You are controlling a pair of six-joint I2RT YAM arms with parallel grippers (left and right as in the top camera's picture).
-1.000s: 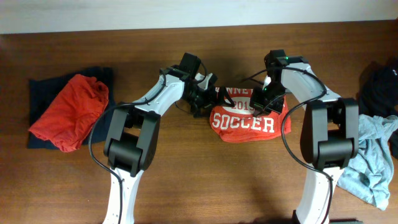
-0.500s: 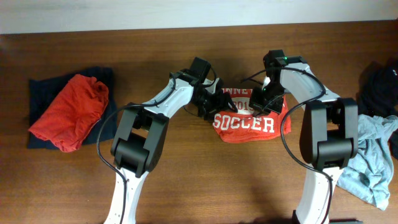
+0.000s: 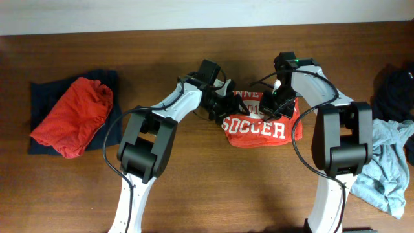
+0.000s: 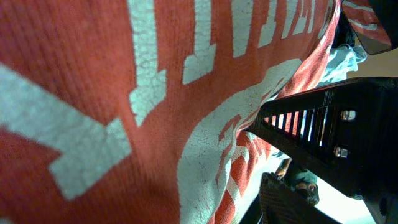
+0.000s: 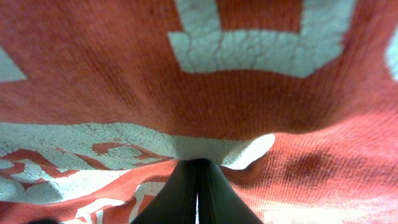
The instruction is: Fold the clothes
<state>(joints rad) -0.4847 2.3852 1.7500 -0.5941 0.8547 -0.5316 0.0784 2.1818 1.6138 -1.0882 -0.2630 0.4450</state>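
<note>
The red-orange T-shirt (image 3: 259, 127) with white "SOCCER" print lies partly folded at the table's middle. My left gripper (image 3: 217, 107) is at the shirt's left upper edge. Printed cloth (image 4: 124, 112) fills the left wrist view and hides the fingers, but it is still partly open and closing. My right gripper (image 3: 272, 105) is on the shirt's upper middle. In the right wrist view its fingers (image 5: 198, 186) are pinched together on a fold of the shirt (image 5: 199, 81).
A plain red-orange garment (image 3: 71, 118) lies on a navy one (image 3: 40, 96) at the left. A grey-blue garment (image 3: 387, 165) and a black one (image 3: 394, 85) lie at the right edge. The right arm's black body (image 4: 336, 130) is close in the left wrist view.
My left gripper has moved right, up against the shirt's left edge. The right gripper has stayed on the shirt. The shirt has barely shifted.
</note>
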